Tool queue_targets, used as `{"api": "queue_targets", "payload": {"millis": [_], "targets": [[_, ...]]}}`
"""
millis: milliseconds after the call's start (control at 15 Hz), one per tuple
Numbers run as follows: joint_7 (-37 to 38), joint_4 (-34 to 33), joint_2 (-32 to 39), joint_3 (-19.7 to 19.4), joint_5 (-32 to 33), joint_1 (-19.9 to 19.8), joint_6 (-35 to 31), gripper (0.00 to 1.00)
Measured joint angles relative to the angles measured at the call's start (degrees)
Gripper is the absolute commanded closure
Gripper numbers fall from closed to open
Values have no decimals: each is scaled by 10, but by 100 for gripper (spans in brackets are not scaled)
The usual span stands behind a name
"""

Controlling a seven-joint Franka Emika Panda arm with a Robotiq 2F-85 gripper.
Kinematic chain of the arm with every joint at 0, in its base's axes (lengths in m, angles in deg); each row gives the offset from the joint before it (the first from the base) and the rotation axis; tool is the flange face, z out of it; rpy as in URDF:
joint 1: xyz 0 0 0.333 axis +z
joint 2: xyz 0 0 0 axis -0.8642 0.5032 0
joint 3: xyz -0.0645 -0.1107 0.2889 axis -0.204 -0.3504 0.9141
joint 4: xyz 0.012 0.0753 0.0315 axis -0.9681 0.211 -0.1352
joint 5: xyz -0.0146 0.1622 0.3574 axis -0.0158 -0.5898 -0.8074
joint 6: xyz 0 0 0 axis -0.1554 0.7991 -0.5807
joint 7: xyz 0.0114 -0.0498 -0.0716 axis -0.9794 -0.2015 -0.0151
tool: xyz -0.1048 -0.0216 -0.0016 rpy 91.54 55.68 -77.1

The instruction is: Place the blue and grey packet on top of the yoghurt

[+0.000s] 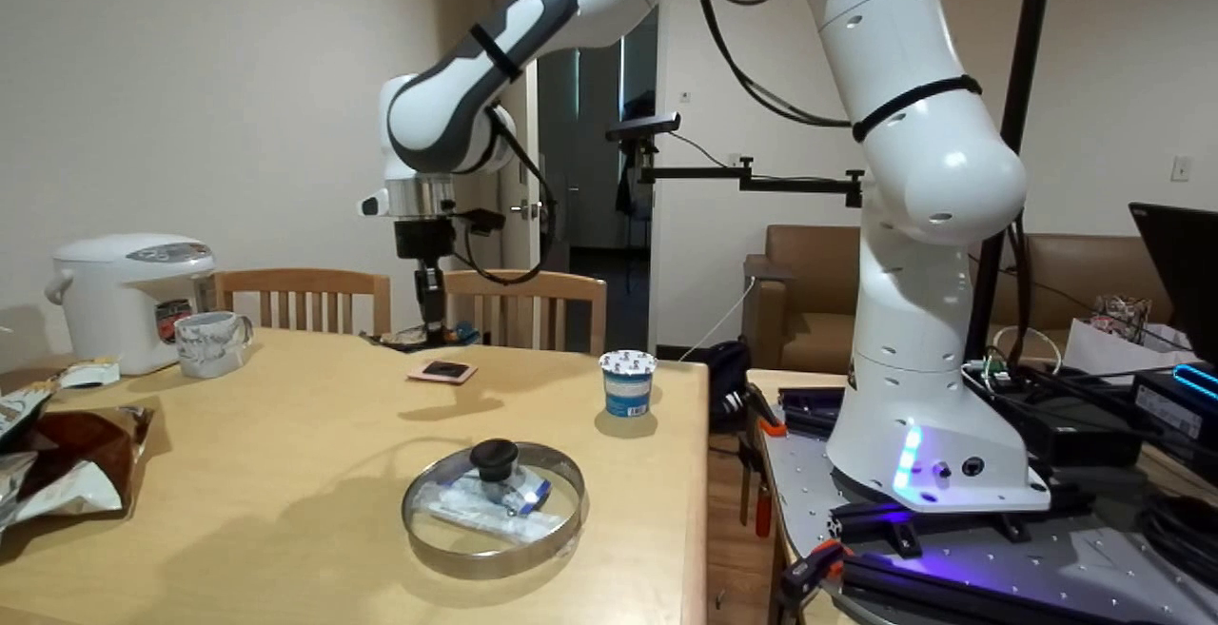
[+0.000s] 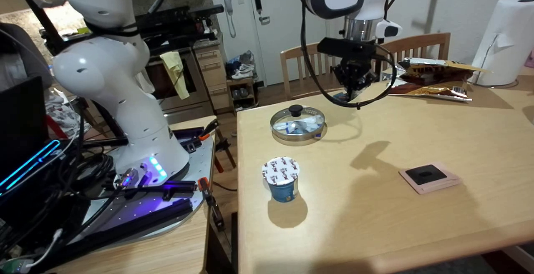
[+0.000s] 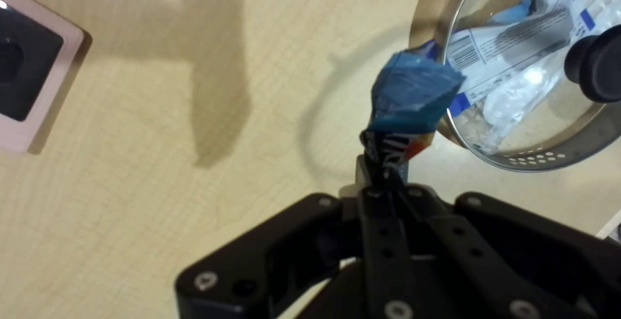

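Shut on the blue and grey packet point(image 3: 412, 91), my gripper point(image 3: 383, 173) points down over the table. In the wrist view the packet's blue end sticks out past the fingertips, with dark printed wrapping pinched between them. An exterior view shows the packet point(image 1: 400, 338) reaching out on both sides of the gripper point(image 1: 435, 328). Its shadow lies apart from it, so it hangs in the air. The yoghurt point(image 1: 628, 395), a white-lidded cup with a blue label, stands upright near the table edge by the robot base. In both exterior views the packet is well away from the yoghurt point(image 2: 283, 188).
A round glass lid point(image 2: 297, 137) with a black knob lies over white and blue wrappers on the table, beside the yoghurt. The flat pink and black square point(image 2: 427, 178) lies farther off. Snack bags point(image 1: 81, 473), a mug point(image 1: 211, 344) and a water boiler point(image 1: 124, 302) stand toward the far end.
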Motion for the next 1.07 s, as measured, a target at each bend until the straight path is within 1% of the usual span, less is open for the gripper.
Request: {"api": "queue_targets", "payload": {"millis": [267, 867, 1067], "targets": [[26, 54, -43, -14, -36, -9, -1, 100], [118, 173, -128, -46, -58, -9, -1, 100], [160, 203, -147, -50, -85, -8, -1, 100]]}}
